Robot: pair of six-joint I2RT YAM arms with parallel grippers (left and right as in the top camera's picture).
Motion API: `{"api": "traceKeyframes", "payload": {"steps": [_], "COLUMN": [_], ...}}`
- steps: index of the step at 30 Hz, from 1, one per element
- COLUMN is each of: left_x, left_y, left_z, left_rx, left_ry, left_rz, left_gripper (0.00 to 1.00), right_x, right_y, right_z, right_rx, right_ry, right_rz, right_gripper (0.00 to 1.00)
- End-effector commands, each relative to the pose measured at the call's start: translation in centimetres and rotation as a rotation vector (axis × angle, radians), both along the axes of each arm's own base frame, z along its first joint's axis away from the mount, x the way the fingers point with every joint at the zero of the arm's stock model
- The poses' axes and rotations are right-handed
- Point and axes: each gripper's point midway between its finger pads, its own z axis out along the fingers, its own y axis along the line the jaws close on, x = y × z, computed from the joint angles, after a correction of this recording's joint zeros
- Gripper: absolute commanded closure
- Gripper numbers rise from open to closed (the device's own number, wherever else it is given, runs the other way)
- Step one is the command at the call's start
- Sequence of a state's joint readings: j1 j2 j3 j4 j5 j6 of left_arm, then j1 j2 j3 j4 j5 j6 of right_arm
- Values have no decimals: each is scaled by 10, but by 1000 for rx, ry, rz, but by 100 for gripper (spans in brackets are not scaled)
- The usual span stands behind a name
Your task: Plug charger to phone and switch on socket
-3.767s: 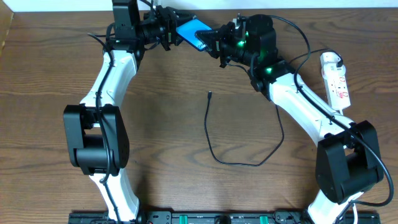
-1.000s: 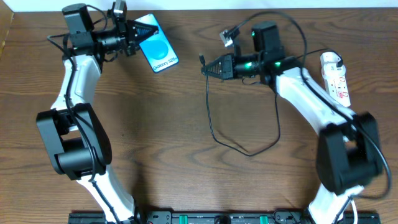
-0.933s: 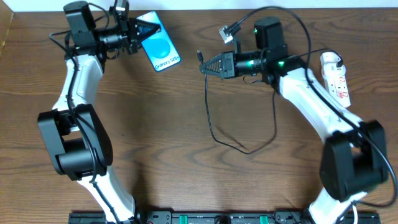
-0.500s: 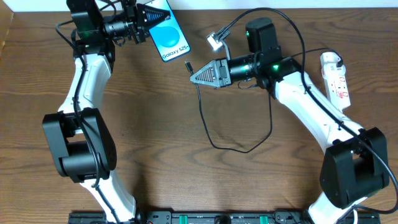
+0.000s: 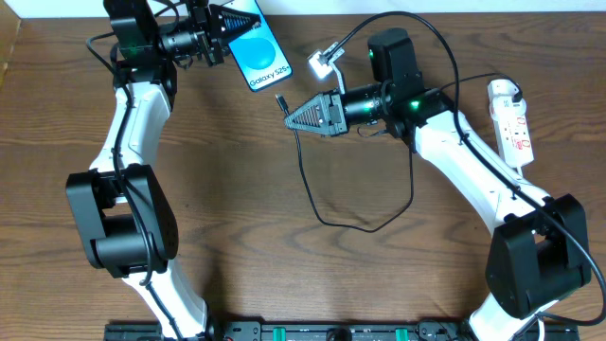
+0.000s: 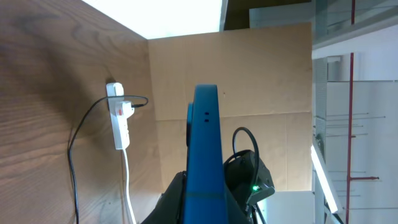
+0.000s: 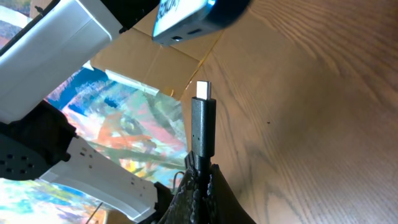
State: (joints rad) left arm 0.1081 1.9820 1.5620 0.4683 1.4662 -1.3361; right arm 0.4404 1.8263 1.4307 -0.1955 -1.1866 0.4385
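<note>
My left gripper (image 5: 220,24) is shut on the phone (image 5: 258,56), held above the table at the top centre, its blue screen with the "Galaxy S25+" text facing up. In the left wrist view the phone (image 6: 204,149) shows edge-on between the jaws (image 6: 204,202). My right gripper (image 5: 301,115) is shut on the charger's black connector (image 5: 282,99), whose tip lies just below the phone's lower end, a small gap apart. In the right wrist view the connector (image 7: 203,121) sticks up from the jaws (image 7: 200,180) toward the phone's port end (image 7: 198,17). The cable (image 5: 327,218) loops over the table. The socket (image 5: 511,123) lies at the right.
The socket's white cord (image 6: 127,180) and the charger cable run past it in the left wrist view, where the strip (image 6: 118,118) lies far off. The wooden table (image 5: 237,237) stretches below both arms. Cardboard panels stand beyond the table's far edge.
My left gripper has carried the phone right and up. My right gripper has carried the connector left and slightly down toward the phone's lower end; the cable loop has shifted with it.
</note>
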Motion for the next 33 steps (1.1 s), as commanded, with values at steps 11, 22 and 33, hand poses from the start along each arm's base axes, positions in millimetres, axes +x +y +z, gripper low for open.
{"api": "traceKeyframes", "payload": {"steps": [11,22,33], "left_x": [-6,-6,-6], "left_y": [-2,-2,-2], "left_z": [21,21,21], "left_rx": [4,4,4], "left_ry": [-45,-45,-45], "left_rz": [2,2,1], "left_gripper": [93,93,93], "right_x": [7,12,14], "right_y": [7,7,1], "right_z": [7,9,18], "right_rx": [21,21,30], "right_ry": [-129,-153,-173], "right_rz": [-7,-25,-41], "right_gripper": [99,99,99]}}
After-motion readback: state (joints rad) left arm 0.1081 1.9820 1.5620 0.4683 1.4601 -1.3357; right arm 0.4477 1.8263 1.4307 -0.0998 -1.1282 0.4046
